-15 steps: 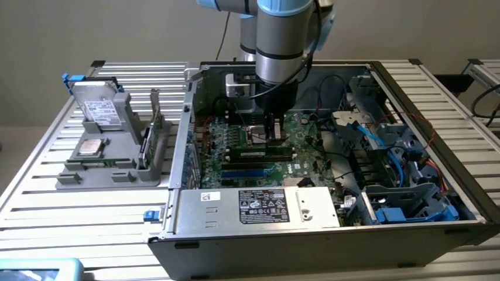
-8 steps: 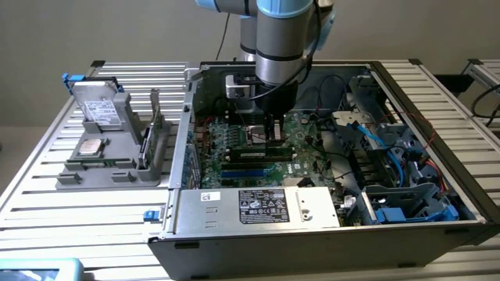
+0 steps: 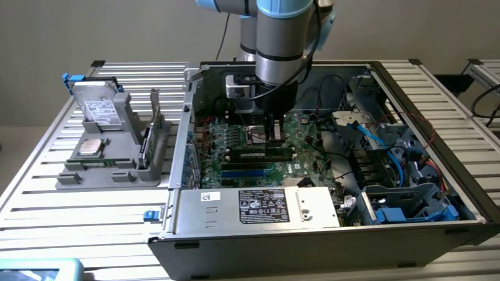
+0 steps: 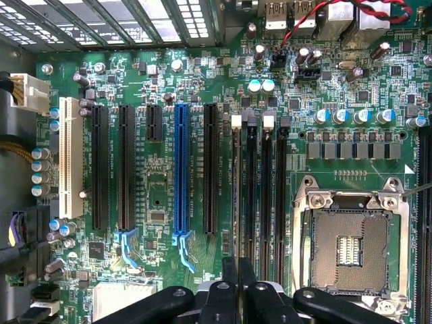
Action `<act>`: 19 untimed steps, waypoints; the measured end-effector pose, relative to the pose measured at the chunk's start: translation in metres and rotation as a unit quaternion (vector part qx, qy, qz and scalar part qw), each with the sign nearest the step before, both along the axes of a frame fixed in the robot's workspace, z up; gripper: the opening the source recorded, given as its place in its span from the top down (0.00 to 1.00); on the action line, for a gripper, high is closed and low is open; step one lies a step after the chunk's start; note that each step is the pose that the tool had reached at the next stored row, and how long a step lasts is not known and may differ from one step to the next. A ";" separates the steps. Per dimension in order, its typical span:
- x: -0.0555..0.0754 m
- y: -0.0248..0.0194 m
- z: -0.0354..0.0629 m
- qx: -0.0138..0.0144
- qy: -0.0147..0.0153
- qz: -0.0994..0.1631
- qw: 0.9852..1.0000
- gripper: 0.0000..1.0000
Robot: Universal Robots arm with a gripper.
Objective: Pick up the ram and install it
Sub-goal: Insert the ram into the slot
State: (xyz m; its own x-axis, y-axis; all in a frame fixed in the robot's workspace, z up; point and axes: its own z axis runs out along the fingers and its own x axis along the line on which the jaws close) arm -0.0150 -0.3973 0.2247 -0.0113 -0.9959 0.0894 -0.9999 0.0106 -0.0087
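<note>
Framing pincer [image 3: 273,139]: slatted table [image 3: 47,199], grey wall [image 3: 93,29]

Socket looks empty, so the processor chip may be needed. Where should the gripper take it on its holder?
Probably by two opposite edges of the processor chip, coming straight down: it is thin, square and lies face up on the grey holder. The hard drive leans just behind, so the edges toward the exterior view's left and right look freer.

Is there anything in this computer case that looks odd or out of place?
The square metal processor socket on the green motherboard is empty; a silver square processor chip lies outside on the grey rack.
</note>
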 end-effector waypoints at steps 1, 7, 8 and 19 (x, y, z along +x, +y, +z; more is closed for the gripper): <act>0.000 0.0000 0.0000 0.000 0.000 0.000 1.000 0.80; 0.000 0.0000 0.0000 0.000 0.000 0.000 1.000 0.67; 0.000 0.0000 0.0000 0.000 0.000 0.000 1.000 0.67; 0.000 0.0001 0.0121 0.000 0.001 0.000 1.000 0.67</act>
